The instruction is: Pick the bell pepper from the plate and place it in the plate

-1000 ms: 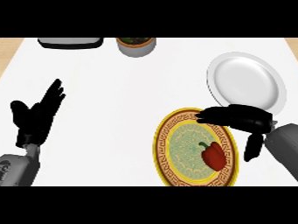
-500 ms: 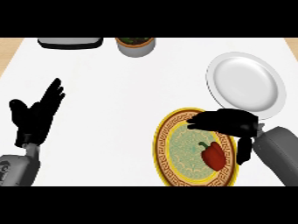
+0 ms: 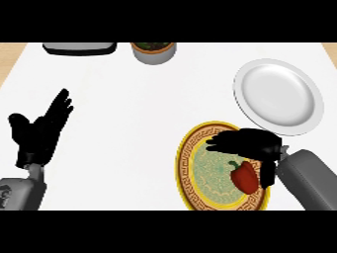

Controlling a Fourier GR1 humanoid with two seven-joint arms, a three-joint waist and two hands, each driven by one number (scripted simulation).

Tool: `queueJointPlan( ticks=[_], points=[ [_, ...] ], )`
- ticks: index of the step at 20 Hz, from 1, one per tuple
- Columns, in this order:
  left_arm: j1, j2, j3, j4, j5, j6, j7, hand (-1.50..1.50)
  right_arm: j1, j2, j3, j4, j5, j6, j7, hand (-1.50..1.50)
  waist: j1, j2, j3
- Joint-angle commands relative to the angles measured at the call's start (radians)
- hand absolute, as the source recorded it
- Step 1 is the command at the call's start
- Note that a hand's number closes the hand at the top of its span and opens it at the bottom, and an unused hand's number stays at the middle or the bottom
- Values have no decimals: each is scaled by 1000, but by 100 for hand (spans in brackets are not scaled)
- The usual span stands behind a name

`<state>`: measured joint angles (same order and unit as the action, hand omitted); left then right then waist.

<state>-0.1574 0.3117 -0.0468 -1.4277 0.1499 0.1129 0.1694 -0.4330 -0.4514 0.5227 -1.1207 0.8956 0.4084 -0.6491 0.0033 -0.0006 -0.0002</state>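
A: White table (image 3: 163, 99), wide and plain, edged with wood-toned strips at far left and far right.

B: Up top, a flat grey tray (image 3: 79, 48) at the far edge, and just beside it to the right a grey pot (image 3: 153, 52) with something dark green inside. Cannot tell what exactly.

A: Two plates on the right side. White plate (image 3: 279, 96), bare on its face, sitting farther back. Patterned plate (image 3: 200, 173) nearer, with a yellow rim, a brown key-pattern band and a pale green centre. Rims close together, touching or barely overlapping; hard to say which.

B: Red bell pepper (image 3: 244, 177) lying on the patterned plate, right of centre, green stem pointing up-left. Not lifted, resting on the green centre.

A: Right hand (image 3: 247, 143) over the upper right part of that plate, fingers reaching left across the rim and held nearly straight, thumb side hanging beside the pepper's right flank. Relaxed, not closed round anything; contact with the pepper not clear from here.

B: Grey forearm behind it, coming in from the lower right corner.

A: Left hand (image 3: 39, 131) over at the left, open, fingers straight and pointing up and right, holding nothing. Well apart from both plates.
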Motion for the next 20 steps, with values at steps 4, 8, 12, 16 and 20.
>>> queueJointPlan(
  ticks=[4, 8, 12, 16, 20],
  points=[
    [-25, -5, 45, 95, -16, -51, -54, 0, -24, 68, 42, 81, 135, -14, -44, 150, 1, 2, 0],
    [-35, -35, 42, 88, -13, -51, -38, 0, 13, 47, 64, -8, 145, 10, -100, 150, -3, 1, 0],
    [32, -17, 43, -56, -23, -29, 34, 0, 109, -1, 43, -110, 114, 21, -116, 150, -4, -3, 0],
    [-57, -48, 46, 74, -58, -28, -14, 0, 43, 102, 13, -13, 120, -2, -104, 150, -3, 2, 0],
    [-27, -18, 62, 35, -45, -33, 0, 0, 72, 281, -139, -33, 79, -58, 292, 150, -17, -3, 0]
  ],
)
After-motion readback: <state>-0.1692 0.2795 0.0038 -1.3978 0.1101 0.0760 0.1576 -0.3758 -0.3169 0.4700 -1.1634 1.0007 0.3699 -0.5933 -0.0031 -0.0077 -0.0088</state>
